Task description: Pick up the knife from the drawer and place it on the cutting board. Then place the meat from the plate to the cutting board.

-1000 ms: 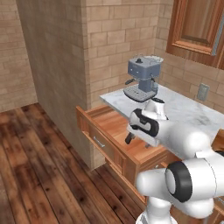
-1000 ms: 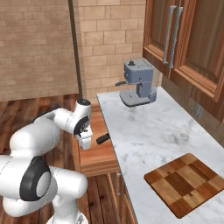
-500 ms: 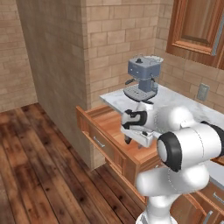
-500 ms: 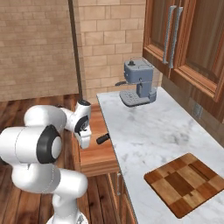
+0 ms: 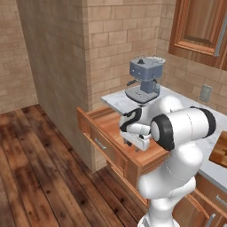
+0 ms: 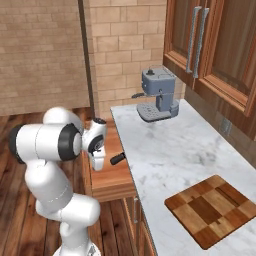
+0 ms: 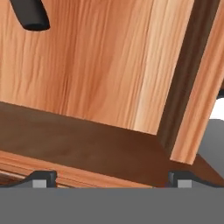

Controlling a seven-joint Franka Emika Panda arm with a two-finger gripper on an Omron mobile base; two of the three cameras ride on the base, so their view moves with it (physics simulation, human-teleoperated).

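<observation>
The drawer [image 5: 103, 142] of reddish-brown wood stands pulled out under the marble counter. In it lies the knife [image 6: 117, 158], of which I see the black handle; its end also shows at the top left of the hand view [image 7: 29, 15]. My gripper [image 6: 97, 166] hangs open low over the drawer [image 6: 111, 184], just left of the knife and apart from it. The two fingertips [image 7: 43, 177] stand wide apart over the drawer's floor [image 7: 109, 65] with nothing between them. The checkered cutting board [image 6: 215, 207] lies on the counter at the near right. The plate and the meat are out of view.
A grey-blue coffee machine [image 6: 157, 95] stands at the back of the marble counter [image 6: 170, 150]. Wooden wall cabinets [image 6: 215, 45] hang above it. A brick wall [image 5: 111, 48] rises beside the drawer, with wooden floor [image 5: 40, 168] to the left.
The hand has dropped lower into the drawer while the arm's elbow swung up and over it. The knife has stayed put.
</observation>
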